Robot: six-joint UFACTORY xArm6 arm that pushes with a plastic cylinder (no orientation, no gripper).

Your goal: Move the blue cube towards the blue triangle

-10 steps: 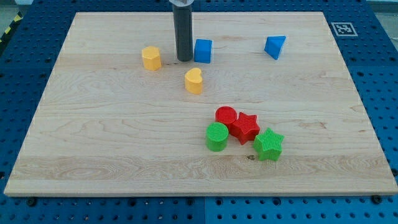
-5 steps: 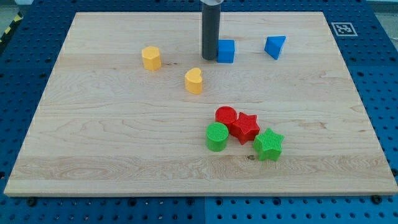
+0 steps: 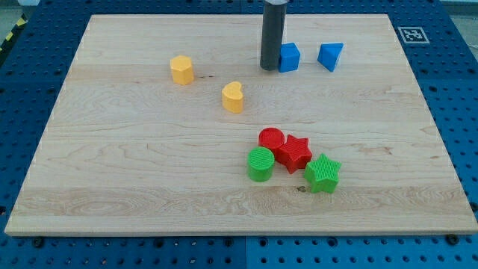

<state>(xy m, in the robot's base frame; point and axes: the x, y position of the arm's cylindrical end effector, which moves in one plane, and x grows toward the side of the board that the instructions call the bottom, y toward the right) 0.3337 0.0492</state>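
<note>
Blue plastic, small and rigid by the look of it: the blue cube (image 3: 290,57) should be light and slide easily on the smooth wooden surface (image 3: 134,157), so it'll likely spin if pushed off-centre. No hand on this rig, nothing to open or clench, just the rod; contact goes on the cube's face toward the view's left, mid-face, to drive it straight to the view's right. My tip (image 3: 269,69) sits right against that left face now, touching or nearly so, can't tell which. Cube looks solid blue, flat faces, slightly rotated so one edge faces the camera, sitting near the view's top, right of centre. The blue triangle (image 3: 330,56) is just to its right at about the same height, near but apart, a small gap of bare wood between them. Judging by that, the task is nearly done; a short push more closes it, and overshoot would knock the triangle. Elsewhere: yellow hexagonal block (image 3: 181,69) and yellow heart (image 3: 233,96) to the left, well clear; red cylinder (image 3: 271,139), red star (image 3: 296,152), green cylinder (image 3: 261,164), green star (image 3: 323,172) clustered lower down, not in the path.
</note>
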